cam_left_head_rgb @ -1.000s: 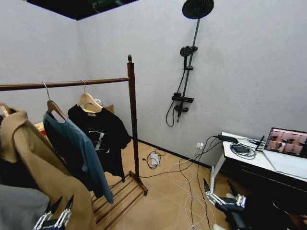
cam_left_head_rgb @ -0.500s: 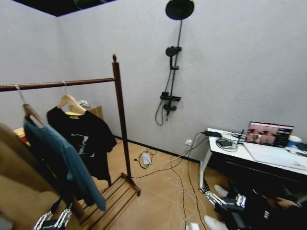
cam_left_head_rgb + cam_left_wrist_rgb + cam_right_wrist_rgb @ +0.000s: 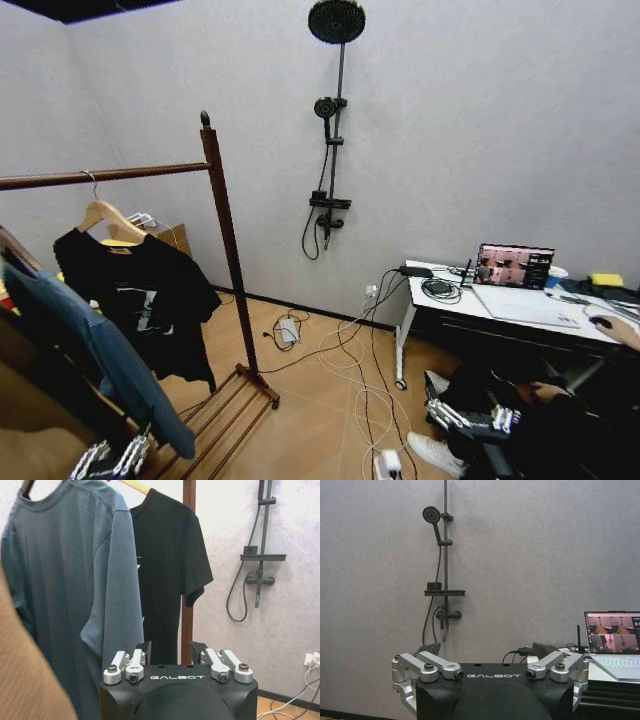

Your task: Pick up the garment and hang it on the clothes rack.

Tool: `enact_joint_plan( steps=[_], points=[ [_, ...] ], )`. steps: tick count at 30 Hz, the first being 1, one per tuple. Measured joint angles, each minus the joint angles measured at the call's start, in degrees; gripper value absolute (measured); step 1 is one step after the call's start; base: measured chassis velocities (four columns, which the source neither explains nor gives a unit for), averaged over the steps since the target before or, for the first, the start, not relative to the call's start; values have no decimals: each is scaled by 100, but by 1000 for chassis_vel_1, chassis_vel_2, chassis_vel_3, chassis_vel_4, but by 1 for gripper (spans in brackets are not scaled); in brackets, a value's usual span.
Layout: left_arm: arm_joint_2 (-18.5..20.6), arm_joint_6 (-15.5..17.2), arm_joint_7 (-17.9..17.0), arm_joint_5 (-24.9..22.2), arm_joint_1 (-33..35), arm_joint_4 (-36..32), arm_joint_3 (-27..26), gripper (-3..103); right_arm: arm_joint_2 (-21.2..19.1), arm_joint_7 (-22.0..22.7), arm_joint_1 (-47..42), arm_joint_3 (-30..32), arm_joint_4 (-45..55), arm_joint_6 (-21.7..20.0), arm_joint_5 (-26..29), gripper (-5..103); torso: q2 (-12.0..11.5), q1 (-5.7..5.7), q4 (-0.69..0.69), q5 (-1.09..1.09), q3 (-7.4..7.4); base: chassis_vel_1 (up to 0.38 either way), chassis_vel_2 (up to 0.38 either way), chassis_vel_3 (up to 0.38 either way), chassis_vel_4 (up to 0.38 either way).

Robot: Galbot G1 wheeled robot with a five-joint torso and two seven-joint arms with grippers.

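The garment (image 3: 150,290), a black T-shirt with small white print, hangs on a light wooden hanger (image 3: 105,212) from the top bar of the clothes rack (image 3: 225,240), close to its right post. In the left wrist view the garment (image 3: 165,565) hangs just behind a teal-blue shirt (image 3: 65,580). My left gripper (image 3: 112,458) is low at the bottom left, in front of the hanging clothes, open and empty (image 3: 171,650). My right gripper (image 3: 470,418) is low at the right, away from the rack, facing the wall, also open and empty (image 3: 487,650).
On the same bar hang the teal-blue shirt (image 3: 90,350) and a tan coat (image 3: 25,430). A black shower fixture (image 3: 330,130) is mounted on the far wall. At the right stands a white desk (image 3: 520,305) with a laptop (image 3: 515,268). Cables (image 3: 350,370) trail across the wooden floor.
The whole head view has shifted left, so the camera has turned right. The rack and its clothes now sit further left and more of the desk shows. Both grippers hold the same pose.
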Motion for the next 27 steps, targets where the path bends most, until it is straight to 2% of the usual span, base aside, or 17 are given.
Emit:
enact_joint_plan(
  steps=[13, 14, 27],
  points=[
    [0, 0, -1, 0, 1, 0, 0, 46, 0, 0, -2, 0, 0, 0, 0, 100, 7, -10, -2, 1, -4, 197, -190, -199, 186],
    [-1, 0, -2, 0, 1, 0, 0, 46, 0, 0, -2, 0, 0, 0, 0, 100, 5, -9, 2, -1, -3, 31, -80, -82, 97],
    [0, 0, -2, 0, -1, 0, 0, 46, 0, 0, 0, 0, 0, 0, 0, 100, -3, 4, -1, 0, 2, -66, -9, -9, -68]
  ],
)
